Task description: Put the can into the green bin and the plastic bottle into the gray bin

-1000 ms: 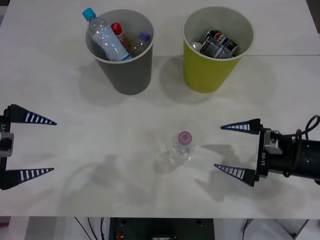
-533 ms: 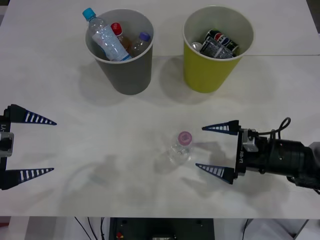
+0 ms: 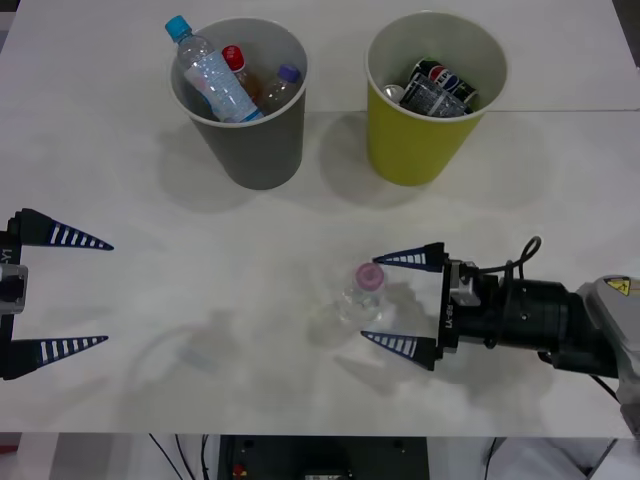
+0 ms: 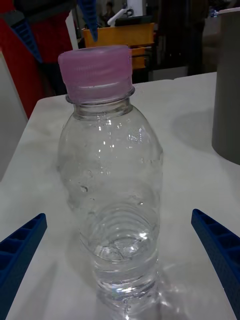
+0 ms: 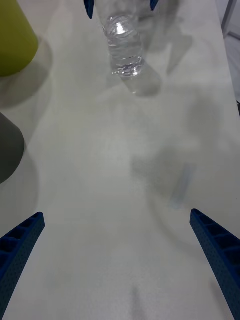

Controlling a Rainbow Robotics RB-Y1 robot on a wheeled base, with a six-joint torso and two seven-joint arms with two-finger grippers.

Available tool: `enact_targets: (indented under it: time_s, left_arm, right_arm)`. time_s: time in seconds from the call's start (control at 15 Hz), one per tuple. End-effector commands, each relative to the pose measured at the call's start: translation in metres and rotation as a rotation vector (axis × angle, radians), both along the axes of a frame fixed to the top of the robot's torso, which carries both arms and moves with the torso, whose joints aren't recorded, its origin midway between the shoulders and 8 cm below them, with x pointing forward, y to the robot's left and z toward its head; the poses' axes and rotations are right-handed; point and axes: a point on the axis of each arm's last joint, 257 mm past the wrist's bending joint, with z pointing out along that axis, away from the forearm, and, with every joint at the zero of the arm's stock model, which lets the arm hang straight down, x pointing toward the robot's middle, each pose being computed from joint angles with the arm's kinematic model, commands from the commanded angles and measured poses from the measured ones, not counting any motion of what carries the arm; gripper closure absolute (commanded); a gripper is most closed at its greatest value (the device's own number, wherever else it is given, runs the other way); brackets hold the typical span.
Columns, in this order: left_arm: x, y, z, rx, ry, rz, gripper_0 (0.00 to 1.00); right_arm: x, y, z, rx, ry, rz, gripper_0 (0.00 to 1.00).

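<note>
I see a white table (image 3: 120,150), matte and faintly marbled, with a seam line across it behind the two bins. Through the right wrist camera the room beyond the table edge is dim, with a yellow-orange crate (image 4: 117,35) and red panels behind the bottle.

My right gripper (image 3: 398,301) sits low over the table with its blue ribbed fingers (image 3: 410,258) spread wide. The plastic bottle (image 3: 360,295) stands upright just ahead of the fingertips, roughly centred on the gap between them, and neither finger touches it. From the right wrist it looks clear and crinkly, ribbed toward the base, with a little clear liquid in the bottom, and closed by a pink cap (image 4: 96,71).

The gray bin (image 3: 243,100) stands well beyond the gripper's tips, across the table, holding a light-blue-capped bottle (image 3: 208,72), a red-capped bottle and a purple-capped one. The green bin (image 3: 430,95) stands beside it, more directly to the far side of my right arm, with crushed cans (image 3: 440,88) inside.

My left gripper (image 3: 55,293) waits at the table's left edge, fingers wide apart, well away from the bottle, which shows ahead of it in its wrist camera with both bins off to one side.
</note>
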Motion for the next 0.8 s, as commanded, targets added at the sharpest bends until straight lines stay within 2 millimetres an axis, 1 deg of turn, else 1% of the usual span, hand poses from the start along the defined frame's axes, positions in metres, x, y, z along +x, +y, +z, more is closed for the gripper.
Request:
enact_targets:
  time_s: [0.07, 0.27, 0.47, 0.53, 0.6, 0.8]
  left_arm:
    - [0.0, 0.0, 0.0, 0.0, 0.0, 0.0, 0.0]
    - [0.0, 0.0, 0.0, 0.0, 0.0, 0.0, 0.0]
    - [0.0, 0.0, 0.0, 0.0, 0.0, 0.0, 0.0]
    - [0.0, 0.0, 0.0, 0.0, 0.0, 0.0, 0.0]
    - [0.0, 0.0, 0.0, 0.0, 0.0, 0.0, 0.0]
    - [0.0, 0.0, 0.0, 0.0, 0.0, 0.0, 0.0]
  right_arm:
    - [-0.001, 0.013, -0.001, 0.015, 0.0, 0.004, 0.0]
    - [-0.002, 0.026, -0.003, 0.024, 0.001, 0.005, 0.0]
    - [-0.001, 0.031, -0.005, 0.024, -0.008, -0.001, 0.0]
    - [-0.001, 0.032, -0.005, 0.022, -0.01, 0.0, 0.66]
    - [0.0, 0.032, -0.005, 0.023, -0.011, -0.005, 1.0]
    - [0.001, 0.034, -0.006, 0.021, -0.012, -0.011, 1.0]
